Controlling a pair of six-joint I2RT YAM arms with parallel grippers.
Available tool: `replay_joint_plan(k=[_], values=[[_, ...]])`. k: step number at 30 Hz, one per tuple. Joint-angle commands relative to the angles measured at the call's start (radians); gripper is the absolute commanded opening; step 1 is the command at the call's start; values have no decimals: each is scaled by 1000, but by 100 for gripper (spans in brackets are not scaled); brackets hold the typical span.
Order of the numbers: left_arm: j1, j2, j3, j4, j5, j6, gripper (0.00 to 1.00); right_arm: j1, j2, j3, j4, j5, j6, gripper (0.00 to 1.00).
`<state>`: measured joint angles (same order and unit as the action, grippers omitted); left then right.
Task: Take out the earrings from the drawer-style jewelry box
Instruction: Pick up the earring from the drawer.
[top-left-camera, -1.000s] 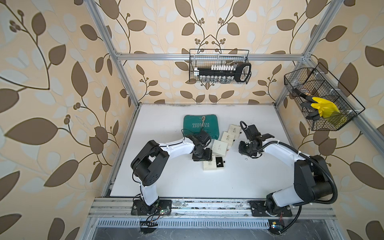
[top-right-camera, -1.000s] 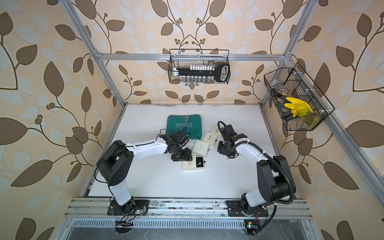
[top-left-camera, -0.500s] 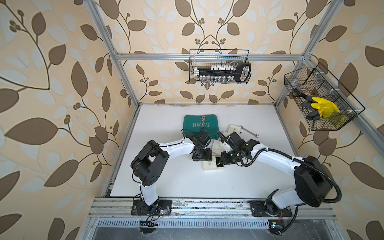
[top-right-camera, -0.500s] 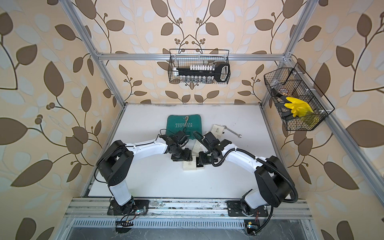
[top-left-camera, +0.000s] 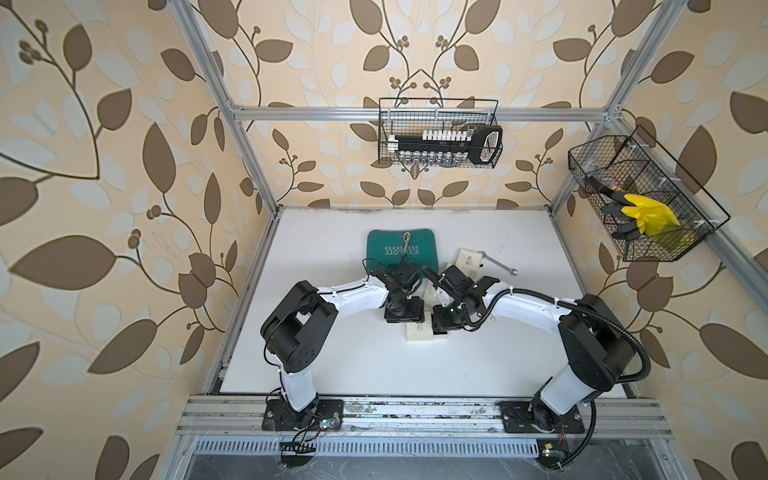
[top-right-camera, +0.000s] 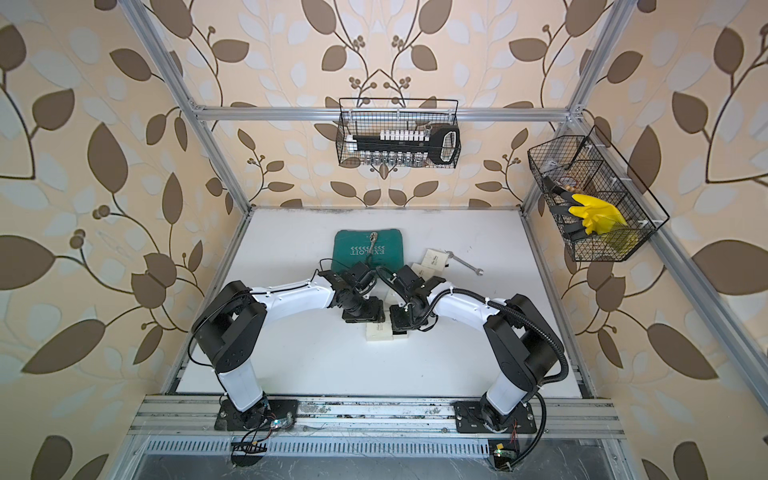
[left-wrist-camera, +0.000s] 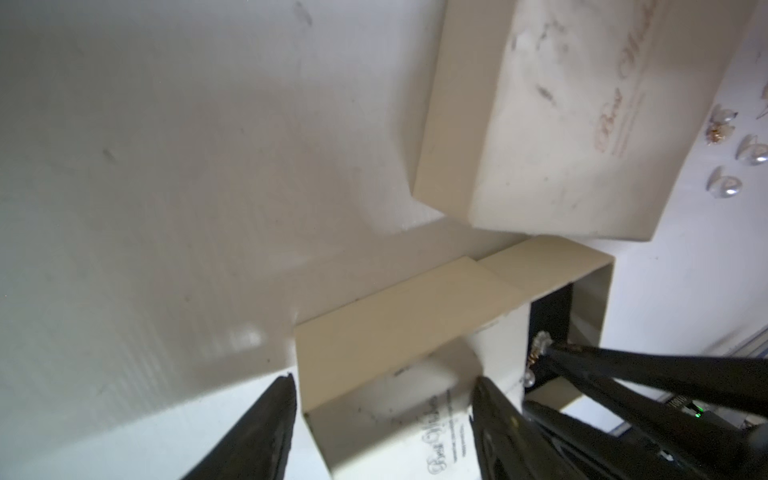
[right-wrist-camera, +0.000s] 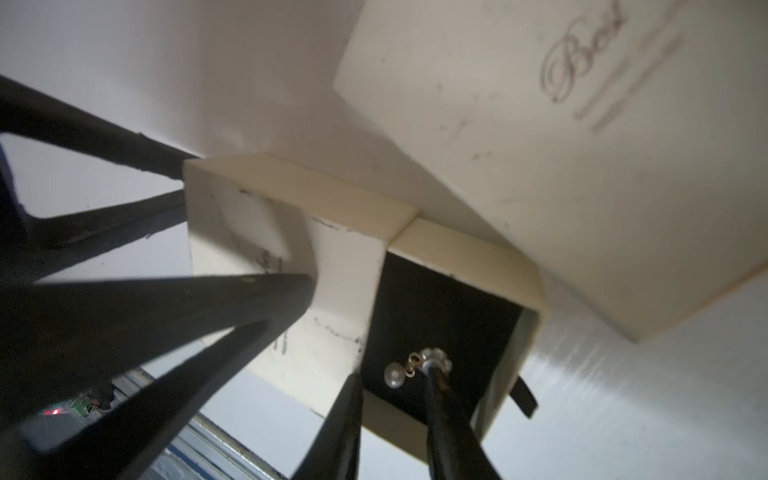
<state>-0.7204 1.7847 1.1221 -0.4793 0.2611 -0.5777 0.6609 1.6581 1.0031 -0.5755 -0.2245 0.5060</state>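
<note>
Since a moment ago the right arm (top-left-camera: 523, 303) has swung in from the side while the left arm (top-left-camera: 353, 297) has stayed put, and now the right gripper (right-wrist-camera: 394, 369) points down into the open drawer (right-wrist-camera: 449, 307). The right fingers stand a little apart, not pinching, with the earring (left-wrist-camera: 528, 378) between them on the black drawer floor; one fingertip seems to touch its sparkly top. The left gripper (left-wrist-camera: 382, 386) has a finger on each side of the cream box (left-wrist-camera: 395, 316) and holds it still. Other earrings (left-wrist-camera: 725, 189) lie on the white table (top-left-camera: 332, 353) near a second box (right-wrist-camera: 540, 145). I think the earring is very light, hard and smooth, and its round pearl dangles on a tiny link, so it can roll or flick away. The sparkly top looks like the best place to pinch, gently, not the slippery pearl. In both top views the grippers cover the drawer, so the earring does not show there. Its pin is hidden, and the fingers hide part of the drawer floor, so I cannot tell if more is inside
</note>
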Motion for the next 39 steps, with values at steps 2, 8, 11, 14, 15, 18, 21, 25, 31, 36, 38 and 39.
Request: replay_joint_plan(k=[2, 8, 11, 14, 15, 18, 21, 25, 31, 36, 38, 39], values=[[-10, -13, -26, -57, -2, 24, 69, 7, 39, 46, -26, 56, 25, 28], [-10, -11, -24, -62, -4, 27, 68, 28, 61, 66, -71, 129, 19, 28], [-10, -12, -22, -62, -4, 30, 69, 37, 66, 66, -93, 175, 19, 29], [-10, -9, -19, -63, -5, 30, 69, 40, 68, 62, -88, 181, 20, 28], [-10, -8, -20, -63, -5, 30, 69, 41, 71, 61, -84, 174, 20, 28], [-10, -7, -18, -64, -4, 30, 69, 42, 72, 62, -72, 165, 23, 24], [-10, -9, -21, -64, -8, 30, 69, 42, 65, 60, -56, 149, 23, 16], [-10, -9, -19, -66, -6, 30, 69, 42, 43, 59, -43, 141, 21, 8], [-11, -8, -20, -62, -1, 34, 69, 34, -43, 53, -30, 199, 21, 8], [-12, -13, -19, -56, 7, 45, 70, -26, -114, 40, -43, 262, 39, 8], [-11, -17, -10, -64, 11, 58, 70, -74, -143, 20, -43, 278, 54, 9], [-11, -19, -4, -69, 11, 64, 71, -106, -157, 9, -42, 281, 60, 9]])
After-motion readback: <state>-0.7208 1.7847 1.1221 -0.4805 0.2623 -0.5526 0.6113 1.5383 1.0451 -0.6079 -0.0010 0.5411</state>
